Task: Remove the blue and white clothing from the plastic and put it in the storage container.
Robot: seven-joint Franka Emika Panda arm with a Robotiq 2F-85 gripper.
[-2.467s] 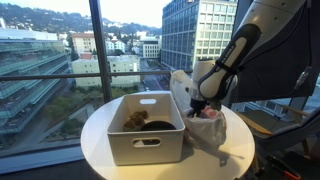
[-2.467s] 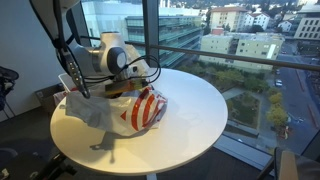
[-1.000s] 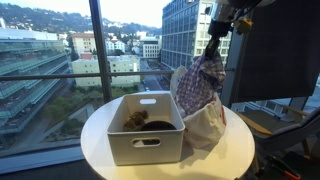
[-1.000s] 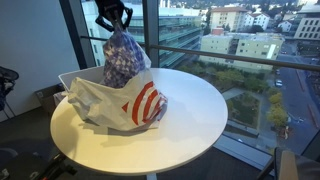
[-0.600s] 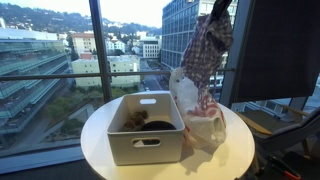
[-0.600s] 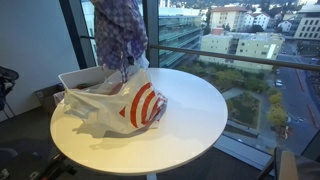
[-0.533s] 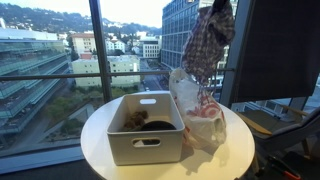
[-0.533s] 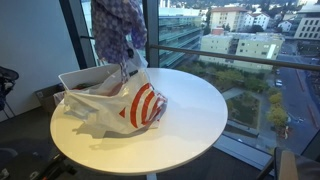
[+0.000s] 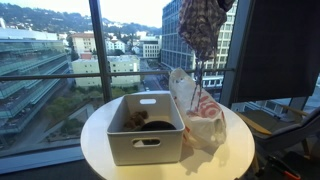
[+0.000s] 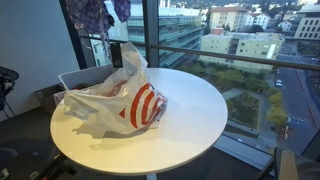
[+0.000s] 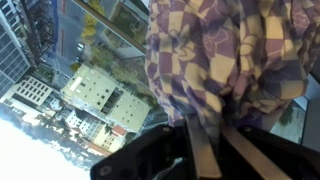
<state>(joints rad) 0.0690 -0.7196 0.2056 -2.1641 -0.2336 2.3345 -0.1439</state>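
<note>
Wrist view shows the gripper (image 11: 208, 140) pinching the blue-and-white checked cloth (image 11: 230, 60), which hangs clear above the red-striped white plastic bag (image 9: 205, 120); lowering it into the white storage bin (image 9: 120, 145) remains.

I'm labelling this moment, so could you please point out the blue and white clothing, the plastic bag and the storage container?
blue and white clothing (image 9: 203, 25), an exterior view, middle of the hanging cloth.
plastic bag (image 10: 145, 105), an exterior view, its red-striped side.
storage container (image 9: 125, 148), an exterior view, front wall.
</note>
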